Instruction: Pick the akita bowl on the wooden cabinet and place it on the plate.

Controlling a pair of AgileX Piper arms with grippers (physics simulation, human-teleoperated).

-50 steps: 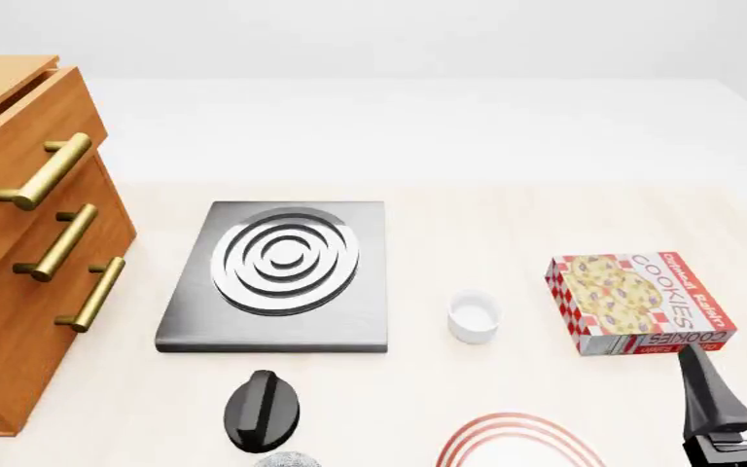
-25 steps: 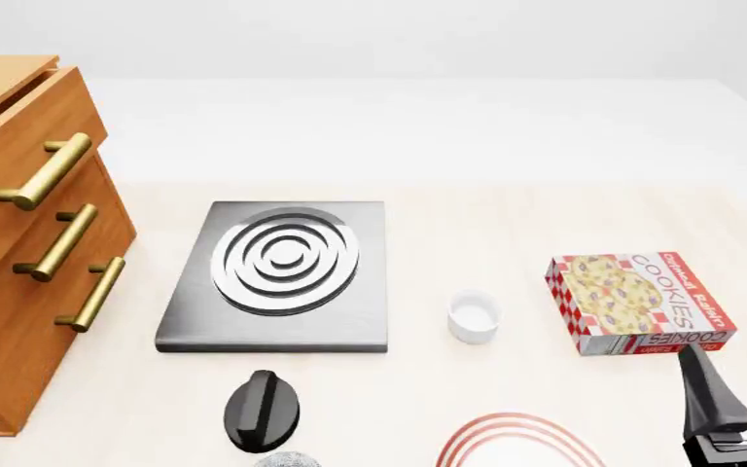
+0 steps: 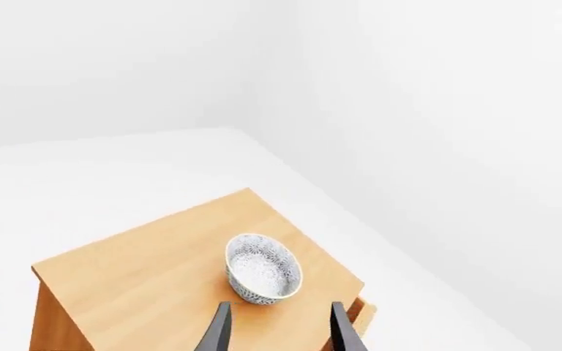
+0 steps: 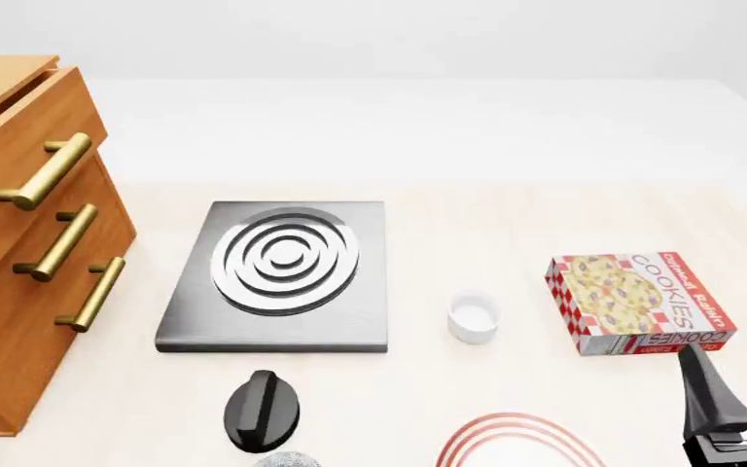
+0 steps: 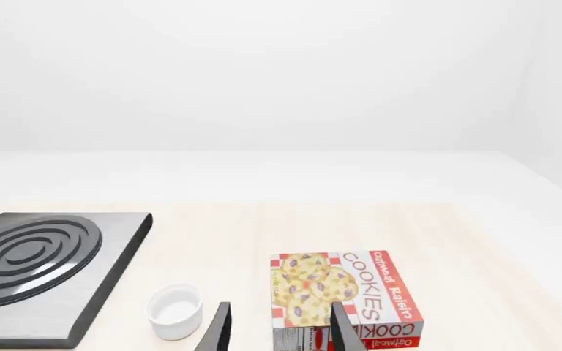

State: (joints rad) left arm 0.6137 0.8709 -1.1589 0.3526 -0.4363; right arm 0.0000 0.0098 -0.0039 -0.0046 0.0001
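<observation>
- Your left gripper (image 3: 278, 329) has its fingers apart, above the akita bowl (image 3: 263, 269) on the wooden cabinet (image 3: 144, 292).
- Your right gripper (image 5: 278, 329) is spread too, near the cookie box (image 5: 345, 296).

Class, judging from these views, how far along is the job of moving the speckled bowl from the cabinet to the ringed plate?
Done: nothing. The grey-and-white speckled akita bowl sits on the orange-brown wooden cabinet.

In hand: the left gripper is open and aimed at the bowl, not gripping it. The right gripper is open by the cookie box.

Left: grasp, lift, carry and place on the red-ringed white plate.
</observation>
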